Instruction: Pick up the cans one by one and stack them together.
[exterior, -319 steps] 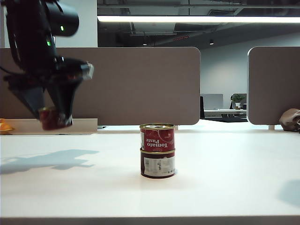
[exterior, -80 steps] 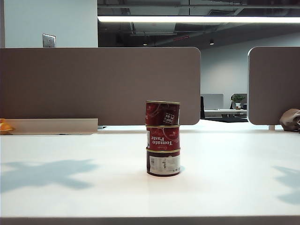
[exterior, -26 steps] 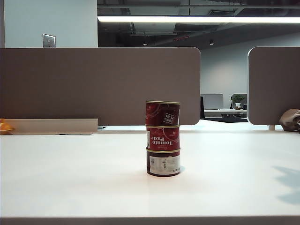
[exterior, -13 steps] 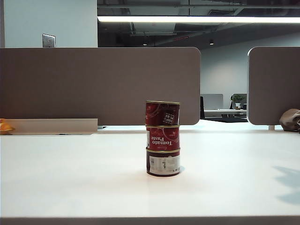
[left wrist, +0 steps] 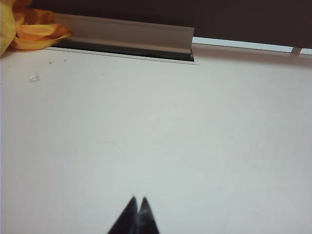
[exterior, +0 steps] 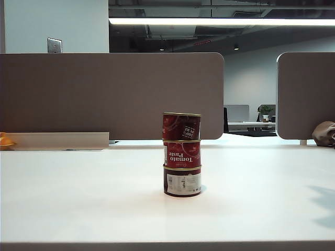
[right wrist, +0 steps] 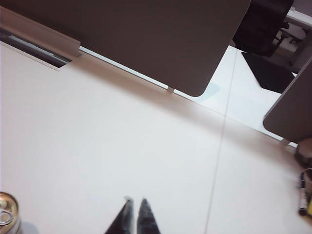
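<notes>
Exterior view: 3 squat cylindrical cans (exterior: 181, 154) stand in 1 column near the middle of the smooth matte white table (exterior: 78, 198). Top can (exterior: 181, 126): dark red glossy label, gold rim. Middle can (exterior: 181, 155): red label, "Tomato Paste" printed upside down. Bottom can (exterior: 182, 181): white text panel facing the camera, sitting directly on the table. Each tin rests on the one below; the top one sits slightly off-line to the left. Behind them, a flat grey-brown partition (exterior: 110, 94) with rounded corners; a second panel (exterior: 306, 94) at right. No arm or gripper shows in this view.

Left wrist view: left gripper (left wrist: 137, 201) hangs over bare table surface, its 2 dark pointed fingertips pressed together, nothing between them. A pale angular cable-tray lid (left wrist: 126, 34) runs along the far edge; crumpled orange-yellow material (left wrist: 27, 29) lies at its end.

Right wrist view: right gripper (right wrist: 135, 201) over the white table, tapered tips nearly touching with only a sliver between, holding nothing. Gold pull-tab lid of the top can (right wrist: 7, 214) shows at the frame's corner, well apart from the tips. A thin seam (right wrist: 219, 146) crosses the tabletop.
</notes>
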You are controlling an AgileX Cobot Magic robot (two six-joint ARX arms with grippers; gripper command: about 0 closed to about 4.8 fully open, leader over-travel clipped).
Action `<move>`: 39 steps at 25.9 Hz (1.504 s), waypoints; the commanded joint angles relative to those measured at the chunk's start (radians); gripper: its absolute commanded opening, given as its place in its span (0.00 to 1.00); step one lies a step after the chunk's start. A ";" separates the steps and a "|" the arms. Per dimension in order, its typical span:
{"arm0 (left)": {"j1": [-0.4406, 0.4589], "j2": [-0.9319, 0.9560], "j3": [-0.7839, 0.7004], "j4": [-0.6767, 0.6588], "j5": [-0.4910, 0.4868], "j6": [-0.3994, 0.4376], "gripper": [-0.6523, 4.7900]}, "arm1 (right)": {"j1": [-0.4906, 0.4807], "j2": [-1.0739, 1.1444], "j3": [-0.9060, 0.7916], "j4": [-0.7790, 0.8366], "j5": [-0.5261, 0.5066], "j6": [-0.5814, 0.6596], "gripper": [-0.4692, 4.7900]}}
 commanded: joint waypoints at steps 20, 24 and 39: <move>0.002 0.001 0.002 0.009 0.007 -0.002 0.11 | -0.467 -0.584 -0.182 -0.015 -0.163 0.157 0.13; 0.002 0.001 0.002 0.009 0.007 -0.002 0.11 | -0.587 -0.628 -0.366 0.103 -0.345 0.261 0.13; 0.002 0.001 0.002 0.009 0.007 -0.002 0.11 | -0.694 -0.719 -0.619 0.200 -0.408 0.312 0.13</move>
